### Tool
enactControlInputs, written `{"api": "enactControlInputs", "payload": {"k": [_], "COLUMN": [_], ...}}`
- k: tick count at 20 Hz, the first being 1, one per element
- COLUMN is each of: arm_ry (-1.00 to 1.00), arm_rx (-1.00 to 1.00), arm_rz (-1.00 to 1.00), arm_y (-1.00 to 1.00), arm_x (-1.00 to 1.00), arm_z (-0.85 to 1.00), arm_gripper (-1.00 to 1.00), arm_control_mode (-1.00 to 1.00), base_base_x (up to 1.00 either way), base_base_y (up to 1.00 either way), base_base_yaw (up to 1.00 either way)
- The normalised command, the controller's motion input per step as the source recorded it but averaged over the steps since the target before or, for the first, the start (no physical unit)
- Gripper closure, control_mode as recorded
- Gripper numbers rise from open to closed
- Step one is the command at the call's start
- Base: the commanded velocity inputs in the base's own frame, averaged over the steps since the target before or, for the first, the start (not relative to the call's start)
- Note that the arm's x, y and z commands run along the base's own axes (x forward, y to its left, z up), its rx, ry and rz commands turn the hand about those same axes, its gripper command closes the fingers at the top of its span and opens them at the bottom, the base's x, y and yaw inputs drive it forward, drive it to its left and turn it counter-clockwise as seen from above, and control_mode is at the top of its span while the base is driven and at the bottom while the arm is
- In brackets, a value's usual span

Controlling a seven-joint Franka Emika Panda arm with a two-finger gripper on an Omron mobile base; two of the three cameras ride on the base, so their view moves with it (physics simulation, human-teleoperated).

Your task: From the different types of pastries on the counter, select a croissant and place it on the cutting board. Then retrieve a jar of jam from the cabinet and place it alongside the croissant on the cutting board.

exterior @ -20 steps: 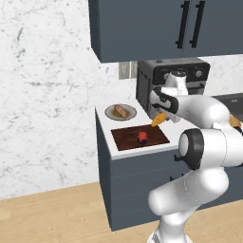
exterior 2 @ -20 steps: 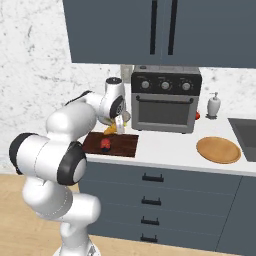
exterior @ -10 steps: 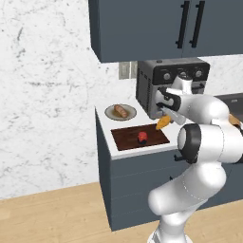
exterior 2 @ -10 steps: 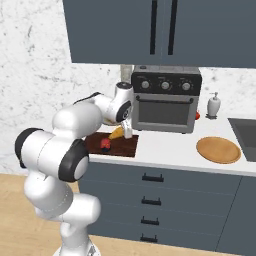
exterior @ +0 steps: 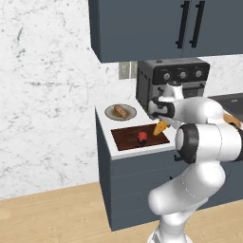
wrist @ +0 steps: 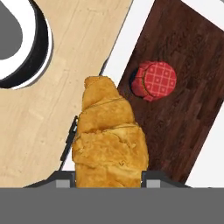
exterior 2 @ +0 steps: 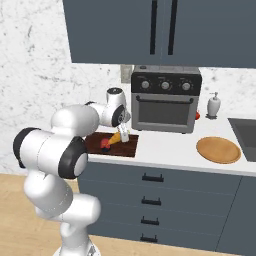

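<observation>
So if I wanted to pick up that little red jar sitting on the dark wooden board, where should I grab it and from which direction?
Probably by its rounded sides just under the checked lid, coming straight down from above. The small red jam jar stands upright on the dark-brown wooden cutting board with its lid facing up and bare board all around it. The pincer now holds the golden croissant, so that goes down first.

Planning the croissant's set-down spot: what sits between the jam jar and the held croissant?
Nothing: in the hand view, bare cutting board separates the jar of jam from the croissant.
</observation>
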Motion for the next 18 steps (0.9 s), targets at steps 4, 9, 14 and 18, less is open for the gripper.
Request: {"api": "enactControlInputs", "payload": {"k": [4, 9, 14, 18], "arm_ry": [0.00, 0.00, 0.00, 0.00], "arm_rx": [-0.02, 0.00, 0.00, 0.00], "arm_rz": [0.03, 0.04, 0.03, 0.03], "arm_y": [-0.07, 0.00, 0.00, -0.01], "arm_x": [0.36, 0.70, 0.62, 0.41], "arm_z": [-0.08, 0.00, -0.17, -0.35], "arm_gripper": [1.00, 1.00, 1.00, 1.00], "arm_control_mode": [-1.00, -1.00, -1.00, -1.00], "base_base_x": [0.00, 0.00, 0.00, 0.00], "base_base_y": [0.00, 0.00, 0.00, 0.00], "base_base_yaw": [0.00, 0.00, 0.00, 0.00]}}
